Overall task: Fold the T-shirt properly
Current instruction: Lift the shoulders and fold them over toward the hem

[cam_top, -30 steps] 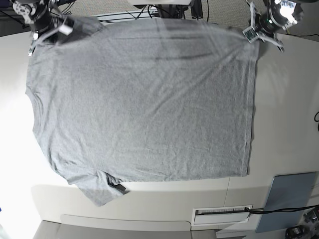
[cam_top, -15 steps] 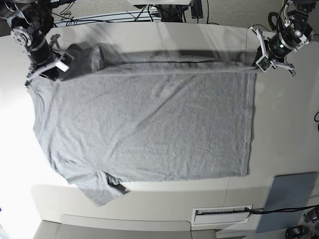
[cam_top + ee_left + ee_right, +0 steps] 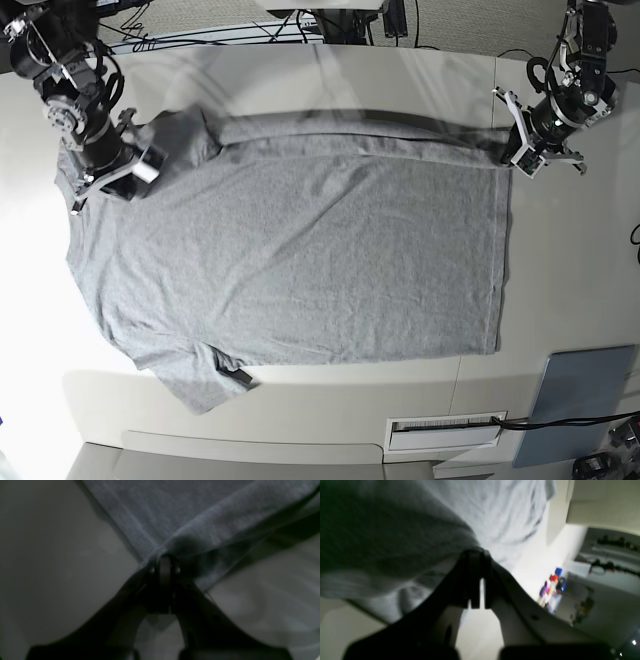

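The light grey T-shirt (image 3: 300, 270) lies spread on the white table (image 3: 580, 260), plain side up, one sleeve at the near left. Its far edge is lifted and drawn over the body, and a darker fold band runs across the top. My left gripper (image 3: 520, 150) is shut on the shirt's far right corner; in the left wrist view the gripper (image 3: 165, 560) pinches the cloth (image 3: 200, 510) at a seam. My right gripper (image 3: 125, 178) is shut on the far left part near the sleeve. In the right wrist view that gripper (image 3: 477, 553) holds bunched fabric (image 3: 420, 517).
A blue-grey pad (image 3: 582, 400) lies at the near right corner, beside a white labelled strip (image 3: 445, 428). Cables (image 3: 330, 20) run along the table's far edge. Small coloured objects (image 3: 552, 585) stand off the table in the right wrist view.
Both grippers have moved toward the near side, pulling the shirt's far edge with them. The fold band now lies further down over the body, and the far strip of table is bare.
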Robot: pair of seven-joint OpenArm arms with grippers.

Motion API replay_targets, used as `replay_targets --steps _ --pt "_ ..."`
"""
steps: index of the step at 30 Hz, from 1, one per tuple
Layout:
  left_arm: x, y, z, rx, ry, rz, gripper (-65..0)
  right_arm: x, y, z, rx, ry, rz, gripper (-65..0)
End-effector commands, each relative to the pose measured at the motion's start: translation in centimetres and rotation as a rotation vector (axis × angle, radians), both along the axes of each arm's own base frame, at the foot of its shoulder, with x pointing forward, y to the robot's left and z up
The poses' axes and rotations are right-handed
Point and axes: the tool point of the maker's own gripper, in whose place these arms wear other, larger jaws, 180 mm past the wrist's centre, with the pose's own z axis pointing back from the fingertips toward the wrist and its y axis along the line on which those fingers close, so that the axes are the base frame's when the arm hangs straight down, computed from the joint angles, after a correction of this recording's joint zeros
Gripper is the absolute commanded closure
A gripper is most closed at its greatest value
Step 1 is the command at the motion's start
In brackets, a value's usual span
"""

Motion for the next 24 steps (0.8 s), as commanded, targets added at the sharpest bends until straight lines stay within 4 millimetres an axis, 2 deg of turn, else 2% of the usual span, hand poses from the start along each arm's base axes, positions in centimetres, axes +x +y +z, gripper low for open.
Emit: replay_targets --steps 1,6,10,18,24 --pt "1.2 0.5 1.1 0.008 -0.043 0.002 0.0 1.4 -0.7 1.7 -0.026 -0.064 -0.003 0.0" --pt "2.8 1.3 1.7 0.033 -0.061 0.026 0.0 2.8 -1.1 2.9 -0.028 -0.115 -0.021 0.0" --pt "3.8 1.4 2.3 0.038 -0.083 0.035 0.0 2.8 -1.0 3.0 -0.019 -0.114 -0.024 0.0" --pt "4.1 1.3 2.6 0.032 -0.096 0.032 0.0 2.8 -0.9 3.0 -0.012 -0.115 -0.024 0.0" --pt "4.2 1.1 2.7 0.011 -0.102 0.035 0.0 3.6 -1.1 4.0 -0.001 -0.171 -0.045 0.0"
